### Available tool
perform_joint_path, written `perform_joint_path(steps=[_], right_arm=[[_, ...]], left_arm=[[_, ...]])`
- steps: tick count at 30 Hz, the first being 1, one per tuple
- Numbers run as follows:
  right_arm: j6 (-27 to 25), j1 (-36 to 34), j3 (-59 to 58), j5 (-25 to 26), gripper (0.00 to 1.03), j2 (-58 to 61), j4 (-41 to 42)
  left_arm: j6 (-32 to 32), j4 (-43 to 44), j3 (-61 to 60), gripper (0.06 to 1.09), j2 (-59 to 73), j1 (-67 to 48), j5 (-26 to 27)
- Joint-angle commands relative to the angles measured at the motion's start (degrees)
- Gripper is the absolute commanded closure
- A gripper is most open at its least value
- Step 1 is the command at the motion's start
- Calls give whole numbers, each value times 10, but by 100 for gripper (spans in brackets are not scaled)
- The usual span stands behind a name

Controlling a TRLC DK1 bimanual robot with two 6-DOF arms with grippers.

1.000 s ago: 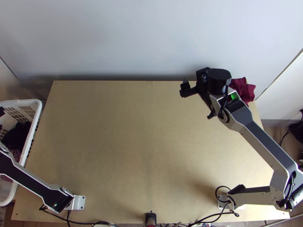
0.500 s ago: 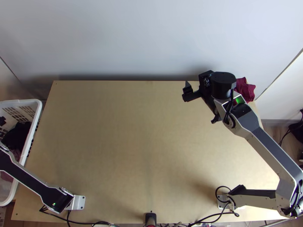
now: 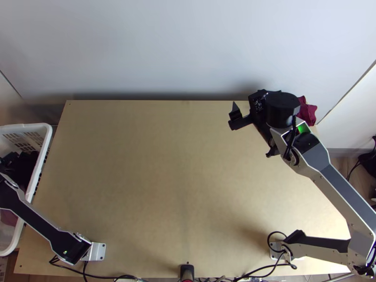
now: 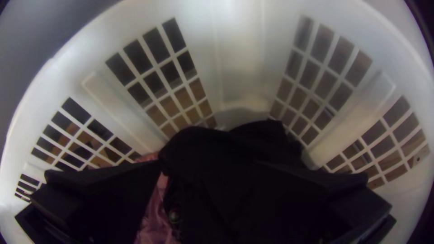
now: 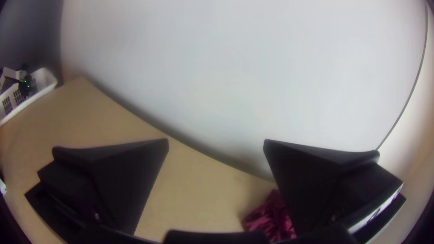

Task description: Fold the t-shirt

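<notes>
Jaws wide on both arms, top view, 12 at the far edge.
Basket (image 3: 48, 136) at 9 o'clock off the table (image 3: 141, 164): left gripper (image 3: 8, 160) in it, jaws spread wide over bunched black cloth (image 4: 230, 149), pink cloth (image 4: 156, 217) beside that. Right gripper (image 3: 255, 136) between 1 and 2, above the table, jaws wide apart. Maroon cloth (image 3: 307, 114) bunched near the table's 2 o'clock corner. Which cloth is the t-shirt, cannot tell.
</notes>
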Motion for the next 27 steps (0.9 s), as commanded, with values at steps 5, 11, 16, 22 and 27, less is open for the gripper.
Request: perform_joint_path(steps=[5, 11, 16, 22, 27], right_arm=[[-11, 6, 13, 10, 5, -5, -5], [-17, 6, 14, 13, 5, -7, -5], [-17, 6, 6, 14, 5, -11, -5], [-17, 7, -7, 14, 5, -9, 0], [-17, 9, -9, 14, 5, -7, 7]], left_arm=[[11, -17, 9, 11, 56, 0, -2], [7, -3, 9, 106, 67, 2, 5], [-11, -14, 9, 105, 47, 4, 19], [-18, -18, 9, 105, -40, 0, 28], [-10, -17, 12, 105, -117, -9, 31]])
